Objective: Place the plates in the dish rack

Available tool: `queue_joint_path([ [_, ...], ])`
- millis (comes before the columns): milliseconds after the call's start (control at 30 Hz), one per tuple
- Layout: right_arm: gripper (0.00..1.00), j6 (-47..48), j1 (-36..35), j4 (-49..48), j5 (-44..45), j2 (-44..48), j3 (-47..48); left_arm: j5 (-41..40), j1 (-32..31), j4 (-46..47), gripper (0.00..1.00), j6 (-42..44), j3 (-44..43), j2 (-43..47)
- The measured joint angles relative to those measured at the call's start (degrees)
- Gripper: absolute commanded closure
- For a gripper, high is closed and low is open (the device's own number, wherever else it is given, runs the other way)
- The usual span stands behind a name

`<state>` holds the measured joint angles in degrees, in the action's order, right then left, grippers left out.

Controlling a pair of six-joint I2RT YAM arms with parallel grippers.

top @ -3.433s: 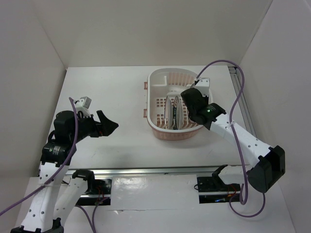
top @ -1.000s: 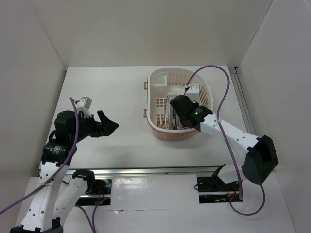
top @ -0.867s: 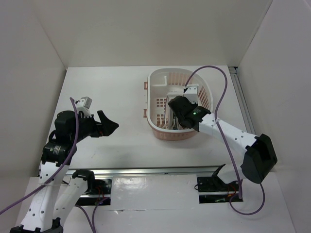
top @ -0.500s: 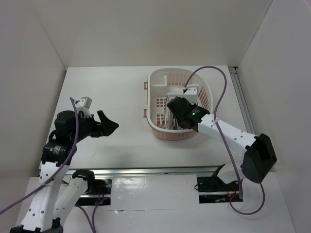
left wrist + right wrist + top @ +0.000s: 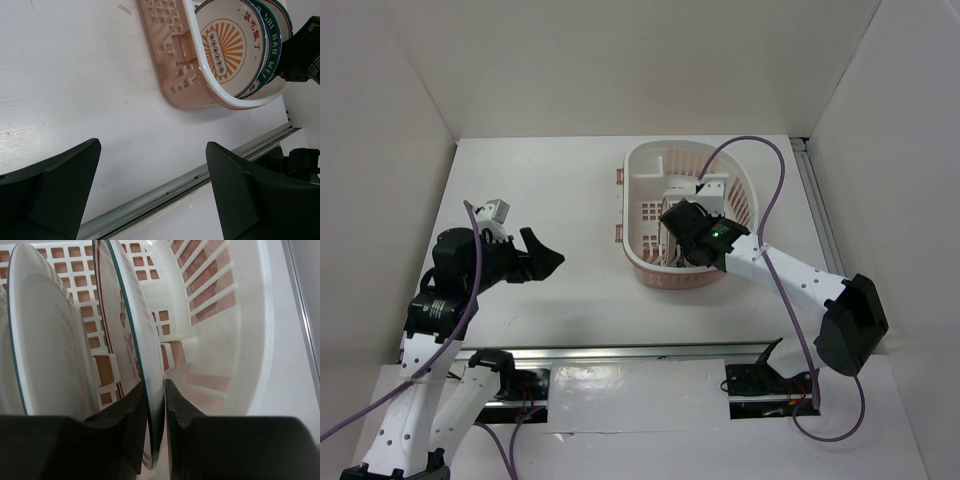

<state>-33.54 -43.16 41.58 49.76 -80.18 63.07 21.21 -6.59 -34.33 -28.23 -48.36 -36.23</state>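
Observation:
The dish rack is a pale pink-and-white oval basket right of the table's middle. Plates stand on edge inside it. In the left wrist view the front plate shows an orange sunburst and red characters, with a teal-banded plate behind it. My right gripper reaches into the rack. In its wrist view the right gripper is slightly open around the lower rim of an upright teal-edged plate with red marks, beside another upright plate. My left gripper hangs open over bare table, left of the rack.
The rack's slotted wall lies just right of the red-marked plate. A metal rail runs along the table's near edge. White walls enclose the table on three sides. The right arm's purple cable arcs over the rack.
The right gripper has edged a little left inside the rack with the plate between its fingers. The left arm has not moved.

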Motion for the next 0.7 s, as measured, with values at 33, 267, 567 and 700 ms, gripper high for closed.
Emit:
queue_joint_path([
  [33,0.70,-0.09,-0.07,0.04,0.00,0.00,0.00,0.02,0.00,0.00,0.00,0.00,0.00,0.00],
  [267,0.65,-0.68,-0.48,0.37,0.02,0.00,0.35,0.02,0.00,0.00,0.00,0.00,0.00,0.00],
  [567,0.61,-1.09,-0.96,1.14,0.00,1.44,1.22,0.02,0.00,0.00,0.00,0.00,0.00,0.00],
  [700,0.59,-1.16,-1.20,1.64,0.00,2.36,2.16,0.02,0.00,0.00,0.00,0.00,0.00,0.00],
])
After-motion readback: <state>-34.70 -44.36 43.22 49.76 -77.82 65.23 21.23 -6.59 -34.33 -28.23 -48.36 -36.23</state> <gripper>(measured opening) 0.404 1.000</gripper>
